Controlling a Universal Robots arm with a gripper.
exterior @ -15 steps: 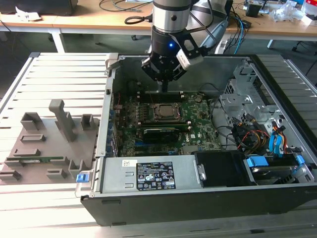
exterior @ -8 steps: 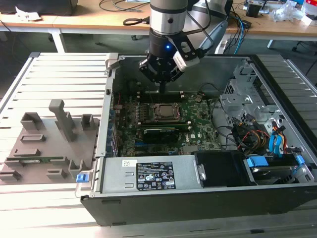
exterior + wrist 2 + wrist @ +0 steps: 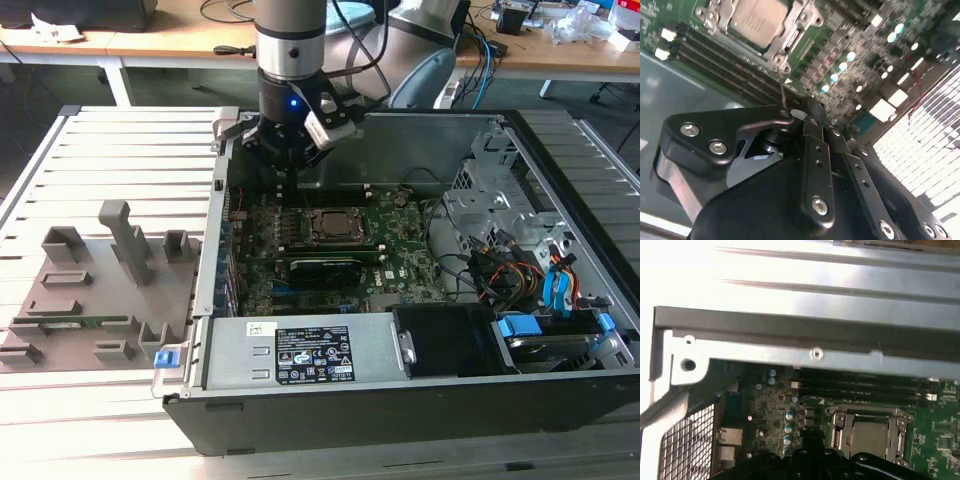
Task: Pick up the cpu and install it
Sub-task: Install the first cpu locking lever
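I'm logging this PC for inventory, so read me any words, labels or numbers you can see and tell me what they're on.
No text can be read clearly enough to quote.
Black label on the case's metal cover: rows of print and symbols, too small to read.
White sticker beside it: too small to read.
cpu top: faint marks, blurred.
Motherboard: pale markings, blurred.

UR arm, wrist and tool end

Silver-grey cylindrical arm segment (image 3: 290, 25) over a black wrist housing with a lit blue LED, black cables looping off it; matte black gripper (image 3: 807, 117) built from bolted plates with silver hex-socket screws, bare metal bracket alongside.
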